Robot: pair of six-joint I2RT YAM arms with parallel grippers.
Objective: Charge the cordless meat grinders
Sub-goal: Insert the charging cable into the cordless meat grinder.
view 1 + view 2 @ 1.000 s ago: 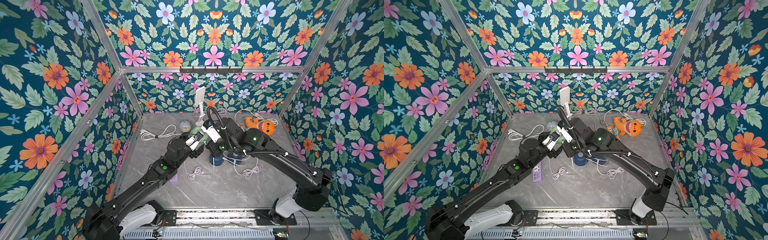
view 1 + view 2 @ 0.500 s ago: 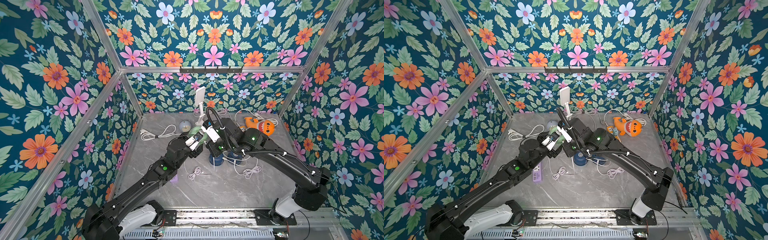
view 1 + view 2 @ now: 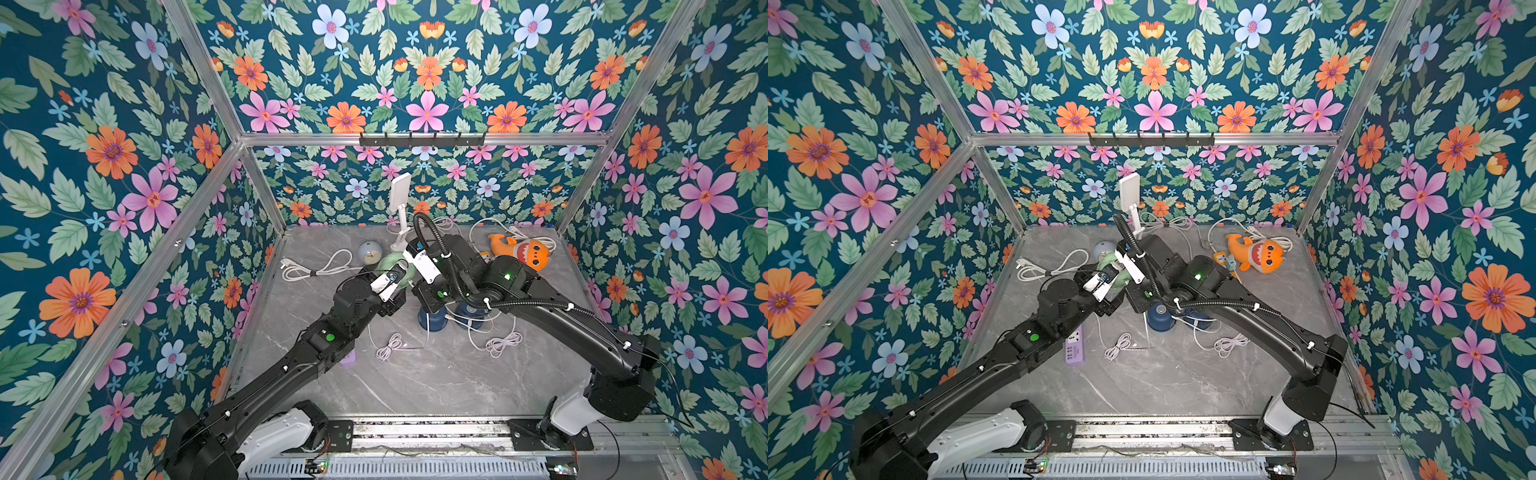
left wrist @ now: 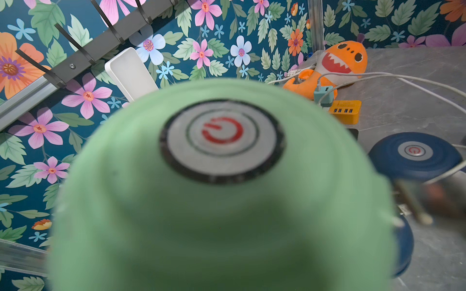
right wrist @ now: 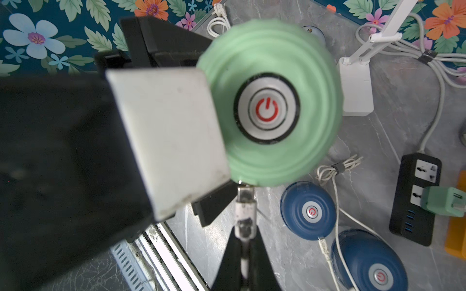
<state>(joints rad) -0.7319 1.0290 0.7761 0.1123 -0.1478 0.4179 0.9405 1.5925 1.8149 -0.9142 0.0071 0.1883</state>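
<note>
Leaving a coiled white cord (image 3: 388,347) on the grey table (image 3: 415,386) nearest the base. Reaching over a navy grinder (image 5: 309,210) and the other navy grinder (image 5: 369,259), both side by side. Clamping the pale green grinder (image 5: 269,100) by its sides in the left gripper (image 5: 214,118), with jaws spread wide around it, holding it raised off the table. Pinching a white plug (image 5: 245,201) in the right gripper (image 5: 245,234), with jaws closed on it, holding its metal tip right at the green rim. Leaving clock (image 3: 370,251), lamp (image 3: 400,195) and shark toy (image 3: 521,249) by the far wall.
</note>
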